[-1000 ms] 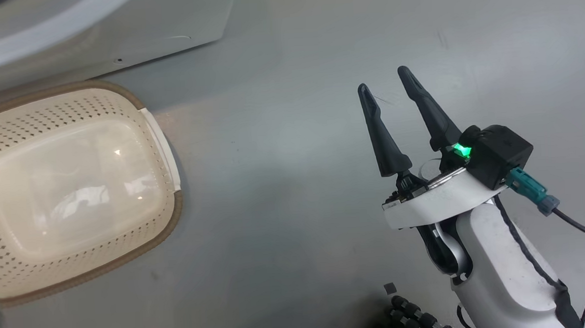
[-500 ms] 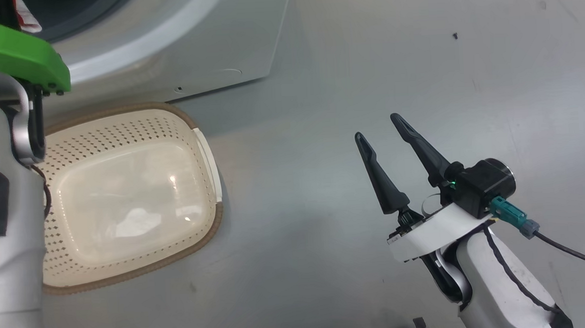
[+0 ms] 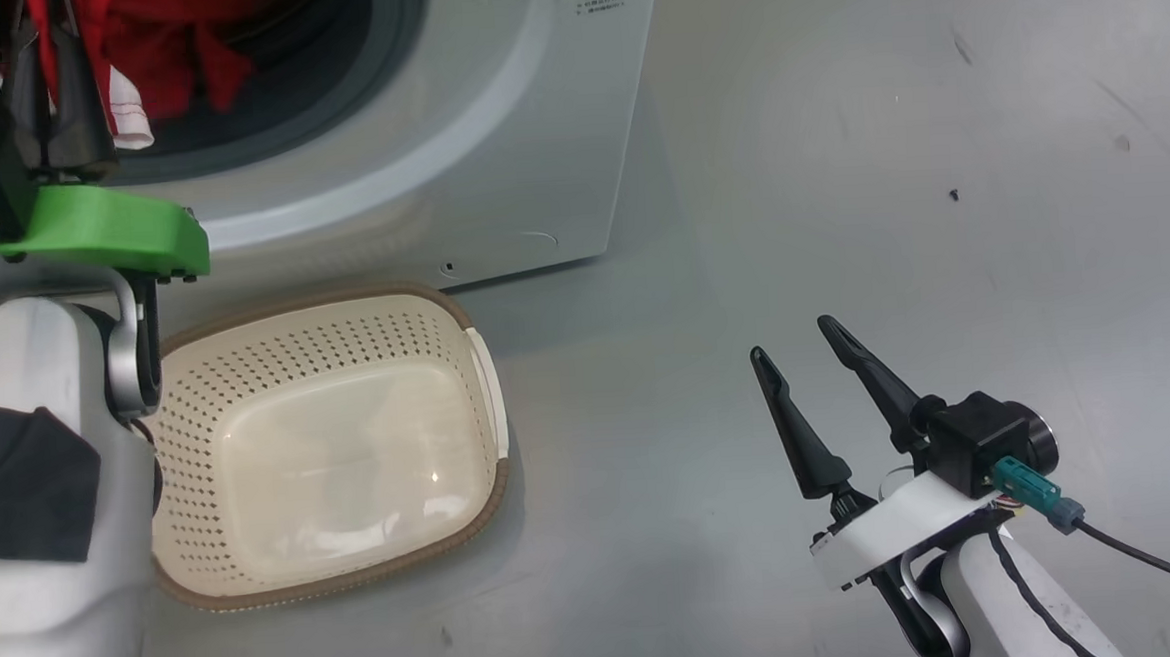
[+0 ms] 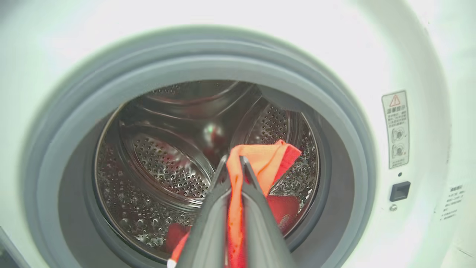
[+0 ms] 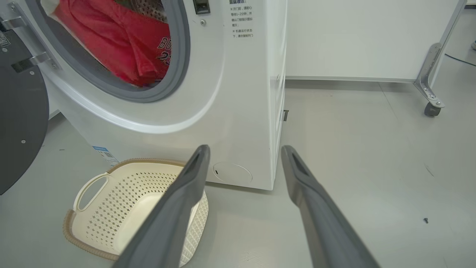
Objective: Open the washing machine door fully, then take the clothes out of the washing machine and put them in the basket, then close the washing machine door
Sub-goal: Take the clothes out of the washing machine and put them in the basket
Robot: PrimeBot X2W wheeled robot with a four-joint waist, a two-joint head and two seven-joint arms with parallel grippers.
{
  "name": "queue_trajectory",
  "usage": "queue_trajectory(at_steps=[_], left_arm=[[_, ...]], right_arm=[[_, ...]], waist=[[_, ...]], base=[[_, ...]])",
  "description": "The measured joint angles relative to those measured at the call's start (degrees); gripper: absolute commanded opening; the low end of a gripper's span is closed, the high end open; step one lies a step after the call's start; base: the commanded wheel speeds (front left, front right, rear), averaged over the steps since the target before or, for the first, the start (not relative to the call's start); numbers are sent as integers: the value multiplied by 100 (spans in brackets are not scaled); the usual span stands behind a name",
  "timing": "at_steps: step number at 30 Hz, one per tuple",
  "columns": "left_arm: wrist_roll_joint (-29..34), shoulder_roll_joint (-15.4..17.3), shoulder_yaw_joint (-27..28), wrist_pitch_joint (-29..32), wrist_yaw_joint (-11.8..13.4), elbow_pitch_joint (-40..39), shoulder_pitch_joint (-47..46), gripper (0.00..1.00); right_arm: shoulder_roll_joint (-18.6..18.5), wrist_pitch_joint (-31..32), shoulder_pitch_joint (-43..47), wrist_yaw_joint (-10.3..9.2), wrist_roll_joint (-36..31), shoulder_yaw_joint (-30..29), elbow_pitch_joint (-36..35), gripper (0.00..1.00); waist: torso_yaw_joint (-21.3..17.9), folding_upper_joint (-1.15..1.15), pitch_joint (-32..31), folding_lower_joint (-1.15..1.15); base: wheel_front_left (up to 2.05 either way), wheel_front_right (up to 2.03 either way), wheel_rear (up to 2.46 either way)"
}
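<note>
- The left gripper (image 4: 232, 160), with its 2 long dark fingers, is clamped narrow on a fold of the red sports clothes with white trim (image 4: 262, 154). It holds the fold at the mouth of the steel drum in the big white front-loading washing machine (image 4: 372, 44).
- The pinched cloth runs lengthwise along the fingers and trails down towards the drum floor. The right wrist view shows more red fabric with black lettering (image 5: 126, 48) heaped against the grey gasket.
- The small cream perforated plastic basket with a brown rim (image 3: 493, 479) stands empty on the floor, just in front of the machine and below the opening.
- From the pinch, the basket lies downward and back towards the robot. The coming move is likely a pull out over the gasket lip, then a lowering.
- The left arm is nearer by far. The right gripper (image 3: 792, 340) hangs well apart over bare floor, fingers spread wide, holding nothing.
- The large round dark washing machine door (image 5: 18, 123) stands swung open beside the opening.
</note>
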Motion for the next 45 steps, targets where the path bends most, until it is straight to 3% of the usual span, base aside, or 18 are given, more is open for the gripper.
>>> queue_trajectory(at_steps=[25,35,45], left_arm=[[289,-36,121,-124,163,-1936,1197,0],[280,-259,147,69,194,-2270,2034,0],[79,-454,153,285,204,-2023,2809,0]], right_arm=[[20,0,613,-1,-98,-393,80,100],[29,0,669,-1,-156,-482,-64,100],[42,0,609,0,-203,-478,-210,100]], waist=[[465,0,-1209,0],[522,0,-1111,0],[493,0,-746,0]], base=[[0,0,0],[0,0,0],[0,0,0]])
